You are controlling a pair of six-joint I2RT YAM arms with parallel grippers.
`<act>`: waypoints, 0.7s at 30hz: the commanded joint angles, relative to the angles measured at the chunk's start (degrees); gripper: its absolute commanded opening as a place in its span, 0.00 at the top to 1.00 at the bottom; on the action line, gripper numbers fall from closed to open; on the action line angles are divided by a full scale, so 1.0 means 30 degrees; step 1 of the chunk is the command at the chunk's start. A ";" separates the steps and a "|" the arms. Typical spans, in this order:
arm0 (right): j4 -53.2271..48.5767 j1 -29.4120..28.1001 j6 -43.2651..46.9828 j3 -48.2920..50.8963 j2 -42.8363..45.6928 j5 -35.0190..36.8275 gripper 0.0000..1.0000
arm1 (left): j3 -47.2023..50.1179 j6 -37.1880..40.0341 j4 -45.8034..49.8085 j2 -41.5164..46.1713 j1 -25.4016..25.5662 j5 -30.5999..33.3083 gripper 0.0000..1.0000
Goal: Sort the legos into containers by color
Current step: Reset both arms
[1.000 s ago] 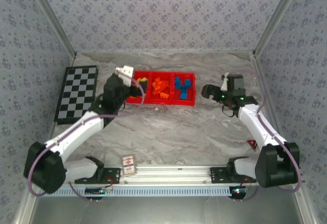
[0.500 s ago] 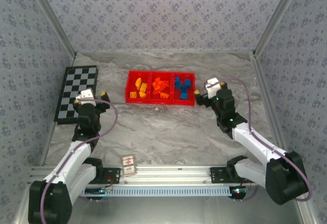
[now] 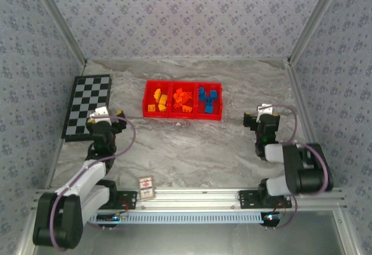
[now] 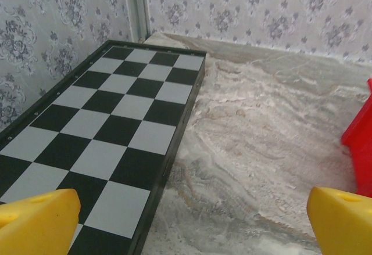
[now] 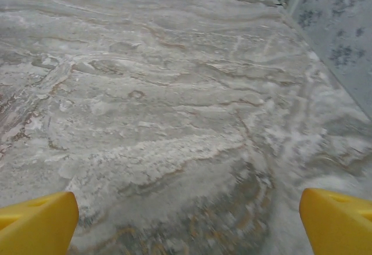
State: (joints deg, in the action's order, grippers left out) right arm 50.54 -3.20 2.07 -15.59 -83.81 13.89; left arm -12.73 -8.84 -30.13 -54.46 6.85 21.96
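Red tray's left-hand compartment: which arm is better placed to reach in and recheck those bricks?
Left, probably. The open left end effector hangs by the checkerboard, nearer that compartment's bricks; the open right end effector sits past the red tray's opposite end.

the containers are resting at the far middle of the surface, the legos being held in all three compartments. the checkerboard is being kept to their left, the card at the near edge.

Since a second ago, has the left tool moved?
Yes. The left tool pulled back from the red tray toward its base, now beside the checkerboard's near corner.
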 commanded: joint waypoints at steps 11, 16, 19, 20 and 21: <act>0.0730 0.0569 0.0266 -0.1428 -0.1346 -0.1413 0.00 | -0.2702 0.2316 -0.7678 -1.1284 -0.1111 -0.1432 0.00; 0.0607 0.0652 -0.0681 -0.1587 -0.1448 0.0493 0.00 | -0.2981 0.2277 -0.6964 -1.1280 -0.1449 -0.2270 0.00; 0.0869 0.0562 -0.0601 -0.1538 -0.1448 0.0906 0.00 | -0.3092 0.2236 -0.6737 -1.1256 -0.1468 -0.2256 0.00; 0.0848 0.0551 -0.0602 -0.1534 -0.1452 0.0935 0.00 | -0.3180 0.2187 -0.6357 -1.1124 -0.1478 -0.2306 0.00; 0.0847 0.0543 -0.0601 -0.1532 -0.1448 0.0913 0.00 | -0.3121 0.2218 -0.6698 -1.1243 -0.1479 -0.2263 0.00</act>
State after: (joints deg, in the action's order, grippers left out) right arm 52.31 -1.48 1.23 -19.14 -88.44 14.15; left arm -21.02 -2.79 -47.64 -88.55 2.61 16.64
